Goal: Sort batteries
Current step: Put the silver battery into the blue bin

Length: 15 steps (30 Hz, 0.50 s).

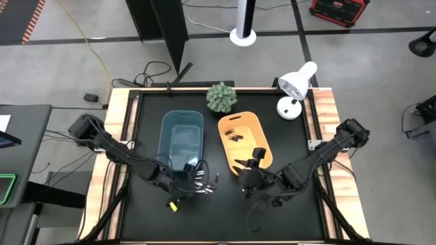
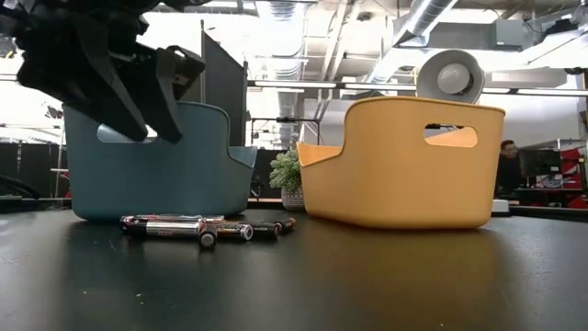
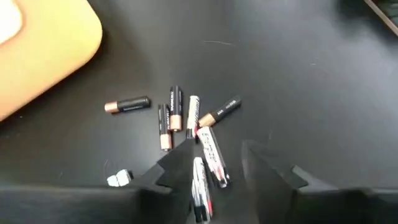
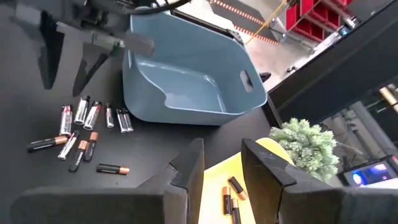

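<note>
— Black tabletop (image 1: 150,218) all round, and what's on it besides the bins?

— A small potted plant (image 1: 221,97) at the far edge and a white desk lamp (image 1: 297,87) beside it. The blue bin (image 1: 182,139) and the orange bin (image 1: 244,139) stand side by side, close but apart.

— Where are the batteries?

— A loose cluster of batteries (image 1: 202,182) lies on the table just in front of the blue bin; a few dark ones (image 1: 235,134) already sit inside the orange bin. From table height the blue bin's wall rises right behind the heap.

— And the arms?

— The left gripper (image 3: 221,171) hangs low over the cluster, fingers spread, one silvery battery lying between them. The right gripper (image 4: 221,155) is held above the near end of the orange bin, fingers apart with nothing between them.

— Any writing you can read?

— Copper-topped black cells and silver ones with red print, but the lettering is too small to make out.
</note>
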Motion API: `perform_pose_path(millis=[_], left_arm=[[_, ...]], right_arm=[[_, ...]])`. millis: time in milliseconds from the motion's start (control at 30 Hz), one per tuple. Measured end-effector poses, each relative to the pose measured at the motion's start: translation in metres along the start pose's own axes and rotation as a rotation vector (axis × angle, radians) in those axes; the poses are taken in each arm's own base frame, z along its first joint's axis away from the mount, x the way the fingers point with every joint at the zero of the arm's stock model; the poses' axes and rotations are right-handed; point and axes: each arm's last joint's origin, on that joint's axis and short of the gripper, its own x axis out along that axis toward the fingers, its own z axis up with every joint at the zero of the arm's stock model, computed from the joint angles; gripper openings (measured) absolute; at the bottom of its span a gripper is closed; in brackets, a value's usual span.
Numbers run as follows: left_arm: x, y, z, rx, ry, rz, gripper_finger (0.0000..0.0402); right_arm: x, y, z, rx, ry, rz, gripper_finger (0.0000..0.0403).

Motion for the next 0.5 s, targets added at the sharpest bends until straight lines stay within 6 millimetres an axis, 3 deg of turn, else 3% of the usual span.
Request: perform_pose_path(millis=[233,500], left_arm=[[0.02,-0.016,-0.006,-0.071,0.015,-0.02,0.0175],[0.017,-0.02,-0.006,-0.149,0.02,-0.041,0.0164]], right_arm=[[-0.009,0.006,-0.001,-0.012,-0.018,0.015,0.0122],[-0.01,0.005,-0.001,-0.035,-0.028,-0.021,0.0122]])
